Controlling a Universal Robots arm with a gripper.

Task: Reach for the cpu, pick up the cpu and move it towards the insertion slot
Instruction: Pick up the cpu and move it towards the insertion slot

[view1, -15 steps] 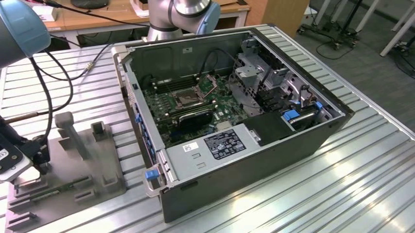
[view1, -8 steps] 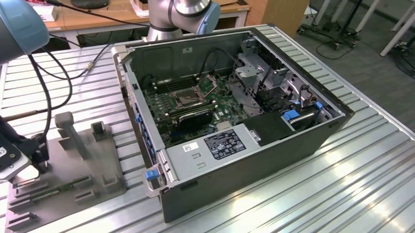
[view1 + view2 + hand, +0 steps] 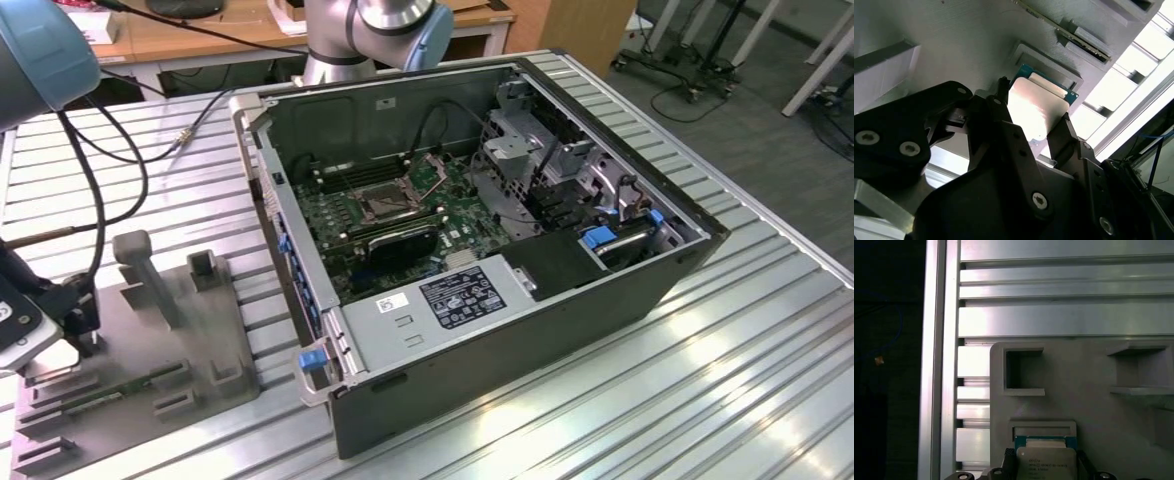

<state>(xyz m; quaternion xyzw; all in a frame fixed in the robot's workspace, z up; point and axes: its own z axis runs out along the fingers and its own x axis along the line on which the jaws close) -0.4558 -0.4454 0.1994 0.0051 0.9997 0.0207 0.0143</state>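
Where fingers [image 3: 1063, 136] meet it, cpu [image 3: 1034, 107] seems gripped.

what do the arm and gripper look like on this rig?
Arm: silver-grey tubular joints with light blue end caps, black cables hanging beside it. Gripper: matte black angular links with silver screw heads.

One cpu [image 3: 1046, 465], one insertion slot [image 3: 378, 203], one computer case [image 3: 534, 330], one tray [image 3: 147, 340]

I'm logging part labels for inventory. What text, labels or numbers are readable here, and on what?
The cpu lid: printed lines, too small to read.
Black label on the grey metal box in the computer case: too small to read.
White sticker beside it: blurred.
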